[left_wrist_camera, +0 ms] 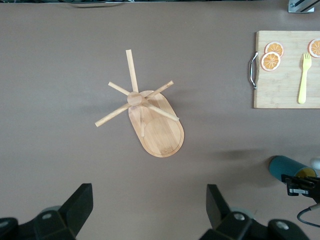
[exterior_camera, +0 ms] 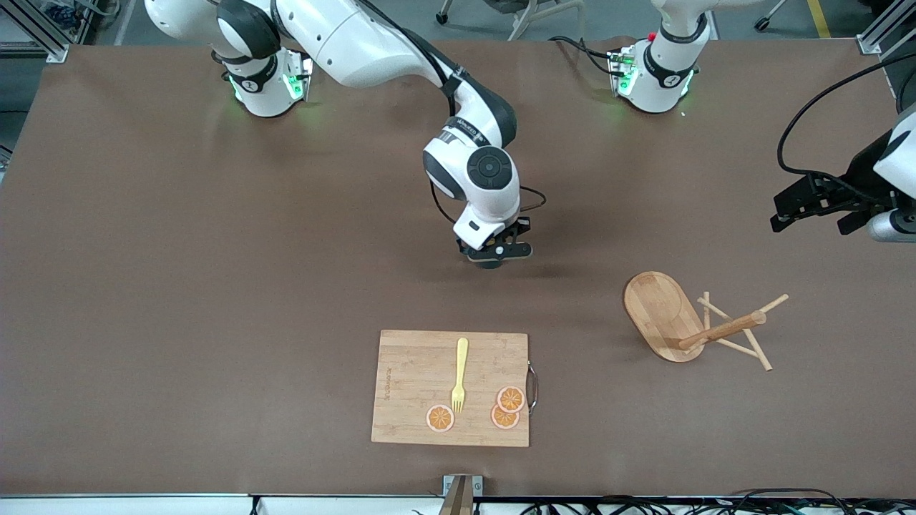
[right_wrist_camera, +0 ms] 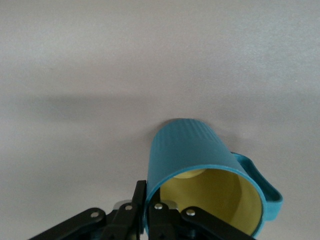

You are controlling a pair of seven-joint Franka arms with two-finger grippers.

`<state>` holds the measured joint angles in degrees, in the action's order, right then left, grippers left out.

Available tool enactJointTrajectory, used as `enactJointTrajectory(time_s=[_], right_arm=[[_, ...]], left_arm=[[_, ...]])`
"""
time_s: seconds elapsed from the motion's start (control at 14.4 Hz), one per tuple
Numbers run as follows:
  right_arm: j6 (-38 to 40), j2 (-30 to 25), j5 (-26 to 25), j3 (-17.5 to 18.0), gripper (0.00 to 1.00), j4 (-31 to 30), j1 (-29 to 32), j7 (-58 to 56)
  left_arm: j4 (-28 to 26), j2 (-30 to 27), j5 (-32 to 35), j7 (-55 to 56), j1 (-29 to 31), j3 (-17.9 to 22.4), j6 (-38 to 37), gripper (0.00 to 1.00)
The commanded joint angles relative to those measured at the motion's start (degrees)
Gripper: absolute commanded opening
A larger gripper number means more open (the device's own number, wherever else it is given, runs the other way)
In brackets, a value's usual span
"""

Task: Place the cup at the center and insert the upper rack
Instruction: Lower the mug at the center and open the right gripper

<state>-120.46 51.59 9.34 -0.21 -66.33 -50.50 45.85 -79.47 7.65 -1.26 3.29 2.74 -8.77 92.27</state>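
The teal cup [right_wrist_camera: 197, 157] with its yellow inside stands upright at the table's middle, handle to one side. My right gripper [right_wrist_camera: 147, 195] is shut on the cup's rim, one finger inside and one outside. In the front view the right gripper [exterior_camera: 494, 256] covers nearly all of the cup. The cup [left_wrist_camera: 286, 167] also shows at the edge of the left wrist view. The upper rack [exterior_camera: 662, 315], a wooden mug tree, stands upright toward the left arm's end, pegs splayed. The left gripper [left_wrist_camera: 149, 210] hangs open and waits above the table beside the rack [left_wrist_camera: 157, 125].
A bamboo cutting board [exterior_camera: 415, 372] lies nearer to the front camera than the cup. On it are a yellow fork [exterior_camera: 459, 373] and three orange slices [exterior_camera: 440, 418]. The board's metal handle [exterior_camera: 532, 386] faces the rack's side.
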Motion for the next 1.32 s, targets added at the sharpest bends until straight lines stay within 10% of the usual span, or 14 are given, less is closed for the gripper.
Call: enactJointTrajectory(time_s=[0.0, 0.76, 1.25], right_arm=[[-0.3, 1.0, 0.9, -0.4, 0.96, 2.0, 0.5, 3.8], [23.6, -15.6, 0.2, -0.6, 1.0, 5.9, 8.5, 3.7], [41.4, -25.2, -13.8, -0.4, 1.0, 5.8, 27.7, -8.6]], left_arm=[[1.0, 0.3, -1.1, 0.9, -0.3, -0.3, -0.4, 1.0], [-0.1, -0.3, -1.5, 14.0, -0.4, -8.5, -0.7, 1.0], [-2.9, -0.9, -0.9, 28.9, -0.5, -18.6, -0.4, 1.0]])
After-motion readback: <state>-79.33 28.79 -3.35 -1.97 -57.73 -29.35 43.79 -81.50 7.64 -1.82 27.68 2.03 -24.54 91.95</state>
